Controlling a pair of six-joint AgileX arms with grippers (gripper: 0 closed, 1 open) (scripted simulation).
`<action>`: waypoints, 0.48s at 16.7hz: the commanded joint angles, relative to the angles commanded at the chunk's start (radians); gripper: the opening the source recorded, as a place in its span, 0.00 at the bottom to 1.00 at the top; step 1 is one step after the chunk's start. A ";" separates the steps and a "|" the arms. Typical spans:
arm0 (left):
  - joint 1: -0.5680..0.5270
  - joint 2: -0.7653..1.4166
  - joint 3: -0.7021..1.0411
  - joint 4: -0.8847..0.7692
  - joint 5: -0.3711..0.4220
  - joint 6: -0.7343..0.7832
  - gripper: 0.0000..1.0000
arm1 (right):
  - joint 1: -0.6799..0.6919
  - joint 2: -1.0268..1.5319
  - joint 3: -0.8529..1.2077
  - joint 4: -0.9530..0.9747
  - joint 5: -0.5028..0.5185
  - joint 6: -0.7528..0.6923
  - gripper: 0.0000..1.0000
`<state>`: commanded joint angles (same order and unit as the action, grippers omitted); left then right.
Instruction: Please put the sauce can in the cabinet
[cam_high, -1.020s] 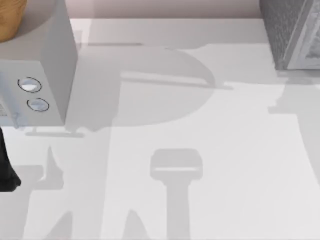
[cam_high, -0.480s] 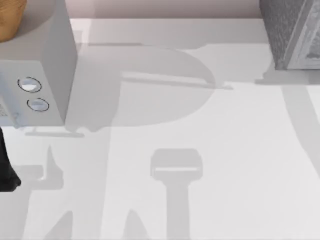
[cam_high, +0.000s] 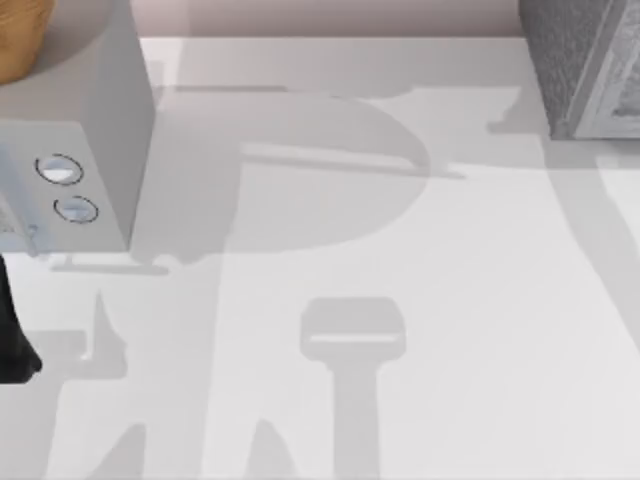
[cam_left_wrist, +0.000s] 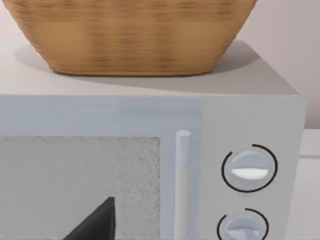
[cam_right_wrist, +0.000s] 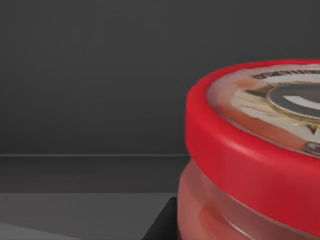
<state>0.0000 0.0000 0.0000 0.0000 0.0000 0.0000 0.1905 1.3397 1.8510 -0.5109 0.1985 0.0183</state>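
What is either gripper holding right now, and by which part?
Cannot be told: the sauce can sits close before the right wrist camera against a dark interior, but no grip is visible.

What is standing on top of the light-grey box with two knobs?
A woven basket stands on the box, above its knobs. What is inside the basket cannot be seen, because its wall covers it.

White matte worktop (cam_high: 450, 330) crossed by soft grey shadows. Pale pinkish wall (cam_high: 330, 15) along far edge. Plain light-grey box with two round knobs (cam_high: 100, 110) at left, woven tan wicker basket (cam_left_wrist: 130, 35) on top.
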 joint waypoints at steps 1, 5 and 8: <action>0.000 0.000 0.000 0.000 0.000 0.000 1.00 | 0.001 0.011 0.012 -0.005 0.002 0.000 0.00; 0.000 0.000 0.000 0.000 0.000 0.000 1.00 | 0.001 0.012 0.013 -0.005 0.002 0.000 0.00; 0.000 0.000 0.000 0.000 0.000 0.000 1.00 | -0.002 0.011 0.010 -0.004 0.001 0.002 0.00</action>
<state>0.0000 0.0000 0.0000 0.0000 0.0000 0.0000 0.1881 1.3505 1.8611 -0.5149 0.1993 0.0201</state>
